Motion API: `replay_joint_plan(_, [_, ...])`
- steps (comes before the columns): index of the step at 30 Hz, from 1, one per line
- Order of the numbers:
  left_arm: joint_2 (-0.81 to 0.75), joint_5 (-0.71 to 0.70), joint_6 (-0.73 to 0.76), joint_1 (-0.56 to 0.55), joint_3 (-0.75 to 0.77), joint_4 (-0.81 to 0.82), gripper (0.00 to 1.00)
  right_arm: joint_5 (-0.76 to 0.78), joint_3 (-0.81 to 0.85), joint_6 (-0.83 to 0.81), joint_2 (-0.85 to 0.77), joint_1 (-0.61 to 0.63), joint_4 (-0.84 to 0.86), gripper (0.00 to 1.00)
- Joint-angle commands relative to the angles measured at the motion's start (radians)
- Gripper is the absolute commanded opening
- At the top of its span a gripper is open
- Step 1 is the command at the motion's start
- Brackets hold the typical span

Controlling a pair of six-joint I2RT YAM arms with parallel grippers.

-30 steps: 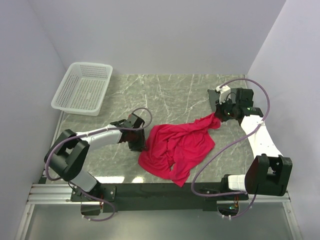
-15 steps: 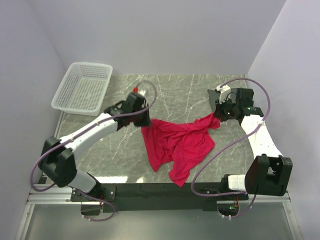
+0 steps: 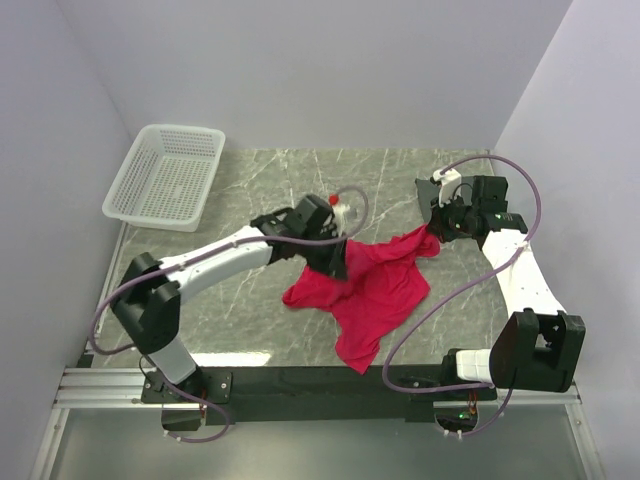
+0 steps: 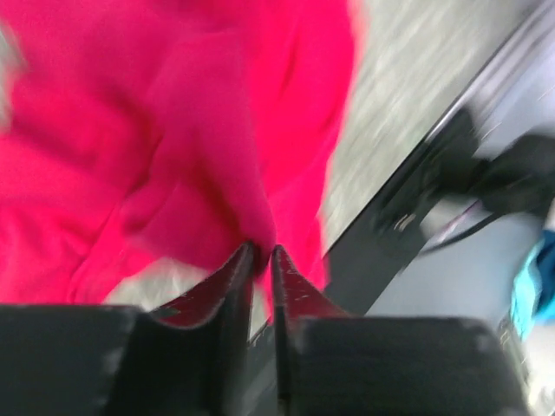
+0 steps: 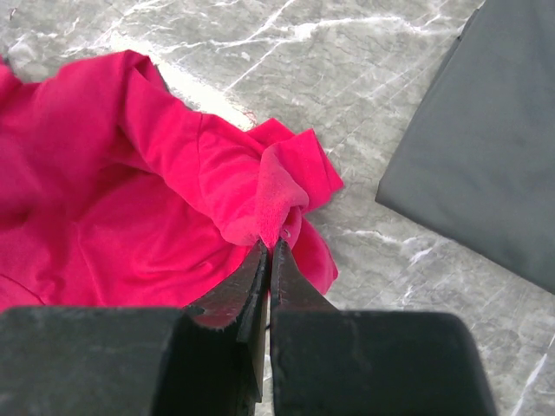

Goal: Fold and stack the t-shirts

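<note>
The crimson t-shirt (image 3: 372, 290) lies crumpled in the middle of the marble table. My left gripper (image 3: 335, 262) hangs over the shirt's left part. In the blurred left wrist view its jaws (image 4: 262, 251) stand nearly together with a fold of the t-shirt (image 4: 173, 130) pinched at the tips. My right gripper (image 3: 436, 232) sits at the shirt's far right corner. Its jaws (image 5: 270, 245) are shut on a bunched fold of the t-shirt (image 5: 130, 173), which is raised off the table there.
A white mesh basket (image 3: 125, 172) stands at the far left corner of the table. The black front rail (image 3: 330, 378) runs along the near edge. A dark grey folded cloth lies on the marble at the far right.
My left arm has swung from the shirt's left edge up and then right, moving over the shirt, which stays about as wide as before. The right arm and its grip have not moved.
</note>
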Motion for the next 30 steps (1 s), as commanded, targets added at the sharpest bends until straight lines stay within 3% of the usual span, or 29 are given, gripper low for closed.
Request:
replay_joint_plan(1, [-0.003, 0.034, 0.041, -0.023, -0.033, -0.086, 0.24, -0.012, 0.005, 0.007, -0.026, -0.009, 0.008, 0.0])
replay_joint_plan(9, [-0.175, -0.205, 0.06, -0.006, -0.067, -0.062, 0.57, -0.026, 0.01, 0.012, -0.007, -0.008, 0.008, 0.0])
replay_joint_plan(15, [-0.117, -0.069, 0.152, 0.014, -0.063, 0.023, 0.7, -0.041, 0.008, 0.016, 0.008, -0.006, -0.005, 0.0])
replay_joint_plan(21, [0.053, -0.009, 0.124, -0.009, 0.052, 0.023, 0.7, -0.046, -0.002, 0.015, 0.007, -0.006, -0.008, 0.0])
replay_joint_plan(30, [0.205, 0.023, 0.08, -0.024, 0.083, 0.083, 0.65, -0.047, -0.03, 0.018, -0.003, -0.006, -0.003, 0.0])
